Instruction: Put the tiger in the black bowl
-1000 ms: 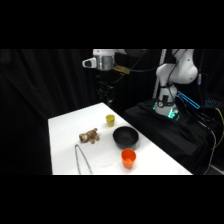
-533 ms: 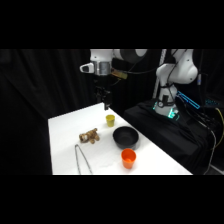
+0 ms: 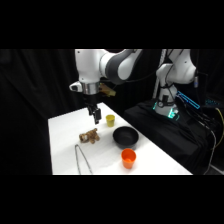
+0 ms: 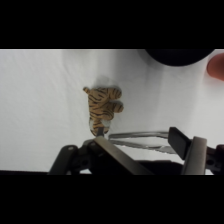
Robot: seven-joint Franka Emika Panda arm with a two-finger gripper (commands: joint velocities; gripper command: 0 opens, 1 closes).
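**Tiger lies low at seven o'clock of our gripper**

In the side view our gripper (image 3: 95,117) hangs above the table (image 3: 65,145), and the tiger (image 3: 90,135) lies on the white surface below it, toward seven o'clock and a little nearer the camera. So the gap we have to close is mostly downward, with a small shift that way. The black bowl (image 3: 125,136) sits at three o'clock of the toy, near but apart from it; the yellow-green cup (image 3: 110,119) stands at one o'clock of the toy, and the orange cup (image 3: 128,158) at about six o'clock of the bowl. Metal tongs (image 3: 81,159) lie at six o'clock of the toy, clear of it.

In the wrist view the tiger (image 4: 103,105) appears just above our fingers (image 4: 195,152), with its long axis running roughly from twelve to six o'clock. The bowl's dark rim (image 4: 177,56) shows at one o'clock, along the top edge.

Our fingers stand apart and hold nothing. The arm reaches in from the upper right, wrist pointing straight down. We judge that the next step is to come down over the toy and grip it across its narrow body.
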